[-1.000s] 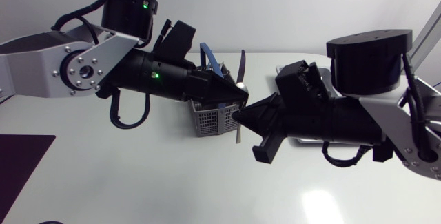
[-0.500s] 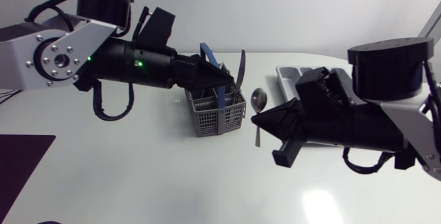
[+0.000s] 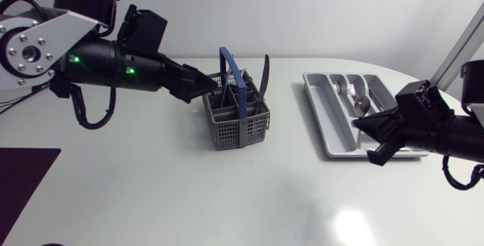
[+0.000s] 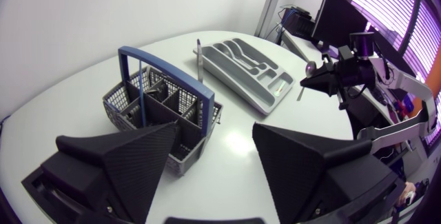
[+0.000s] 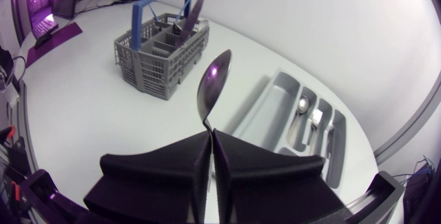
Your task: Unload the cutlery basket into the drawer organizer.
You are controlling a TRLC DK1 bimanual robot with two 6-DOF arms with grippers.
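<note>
At the organizer (image 3: 321,121), right tool (image 5: 210,136) pinches a spoon (image 5: 212,86), plainest in its wrist view; left tool (image 4: 215,130) gapes.

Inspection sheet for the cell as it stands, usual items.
Surface: white table, glossy.
Job's things: basket upright, handle up, dark utensil standing in it; organizer holds some cutlery; spoon in right pincer.
Clutter: dark patch at table's left edge, cannot tell what.
Pincers: left pincer open, beside basket; right pincer shut on spoon, by organizer.
Cables: black loops under both arms.
Surroundings: desk with monitors, windows with blinds.
</note>
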